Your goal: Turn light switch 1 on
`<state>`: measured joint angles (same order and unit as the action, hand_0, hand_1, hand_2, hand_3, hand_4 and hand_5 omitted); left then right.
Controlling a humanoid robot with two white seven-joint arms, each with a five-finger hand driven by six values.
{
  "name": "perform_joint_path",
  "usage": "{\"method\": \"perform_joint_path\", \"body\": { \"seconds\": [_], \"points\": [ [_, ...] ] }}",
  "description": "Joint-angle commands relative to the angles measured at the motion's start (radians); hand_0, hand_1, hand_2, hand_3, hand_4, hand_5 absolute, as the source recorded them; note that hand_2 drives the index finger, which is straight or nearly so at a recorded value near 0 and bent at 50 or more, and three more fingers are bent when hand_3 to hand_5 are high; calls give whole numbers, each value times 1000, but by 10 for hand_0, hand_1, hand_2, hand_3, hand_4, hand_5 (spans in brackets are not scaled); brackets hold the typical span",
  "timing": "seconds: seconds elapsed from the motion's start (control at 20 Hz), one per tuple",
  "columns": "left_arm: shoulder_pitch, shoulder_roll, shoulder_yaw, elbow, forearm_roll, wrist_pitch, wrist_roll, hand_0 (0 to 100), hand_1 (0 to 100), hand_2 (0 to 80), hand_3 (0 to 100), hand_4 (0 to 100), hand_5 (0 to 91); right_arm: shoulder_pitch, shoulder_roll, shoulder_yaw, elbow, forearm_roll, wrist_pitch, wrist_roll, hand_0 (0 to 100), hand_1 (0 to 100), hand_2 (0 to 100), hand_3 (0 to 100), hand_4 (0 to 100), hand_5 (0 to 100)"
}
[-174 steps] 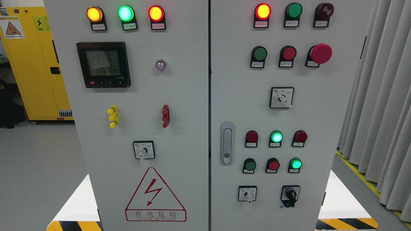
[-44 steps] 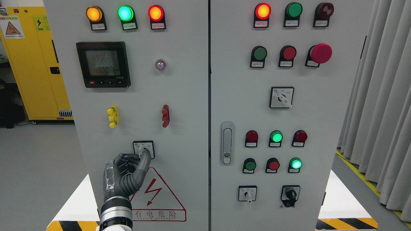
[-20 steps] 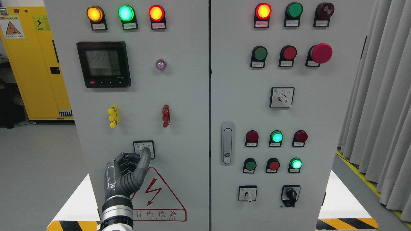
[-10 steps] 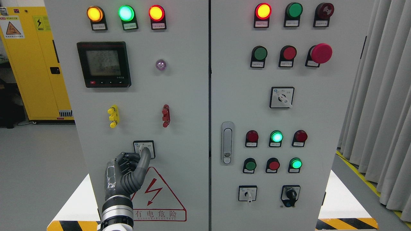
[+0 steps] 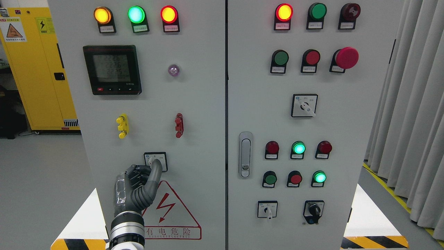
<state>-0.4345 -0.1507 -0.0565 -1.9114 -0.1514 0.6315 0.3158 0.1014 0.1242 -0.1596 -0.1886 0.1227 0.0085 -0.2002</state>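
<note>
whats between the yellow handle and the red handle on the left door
Nothing: in the head view, only bare grey panel lies between the yellow handle and the red handle.

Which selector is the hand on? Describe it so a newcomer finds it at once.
Take the left cabinet door, the one with the black meter screen. Low on it, just above the red lightning warning triangle, sits a small square rotary switch with a white knob. It is that door's only selector, and the left hand touches it.

We log one left hand [image 5: 137, 189], dark grey, risen from the lower left on a silver-banded wrist [image 5: 127, 231]. We note its thumb extended upward and remaining fingers [image 5: 138, 173] curled inward.
</note>
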Motion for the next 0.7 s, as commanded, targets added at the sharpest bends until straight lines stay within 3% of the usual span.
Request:
{"method": "perform_joint_path", "body": {
  "seconds": [0.0, 0.45, 0.65],
  "points": [
    [0, 0, 0, 2, 0, 7, 11, 510, 554, 563, 892, 893, 877, 0, 0, 0, 0, 0, -1, 1, 0, 500, 40, 0, 0, 0],
    [2, 0, 0, 2, 0, 4, 11, 553, 525, 556, 890, 893, 876, 0, 0, 0, 0, 0, -1, 1, 0, 500, 40, 0, 0, 0],
    [3, 0, 0, 2, 0, 4, 11, 395, 510, 557, 890, 892, 874, 0, 0, 0, 0, 0, -1, 1, 0, 500, 40, 0, 0, 0]
  ]
}}
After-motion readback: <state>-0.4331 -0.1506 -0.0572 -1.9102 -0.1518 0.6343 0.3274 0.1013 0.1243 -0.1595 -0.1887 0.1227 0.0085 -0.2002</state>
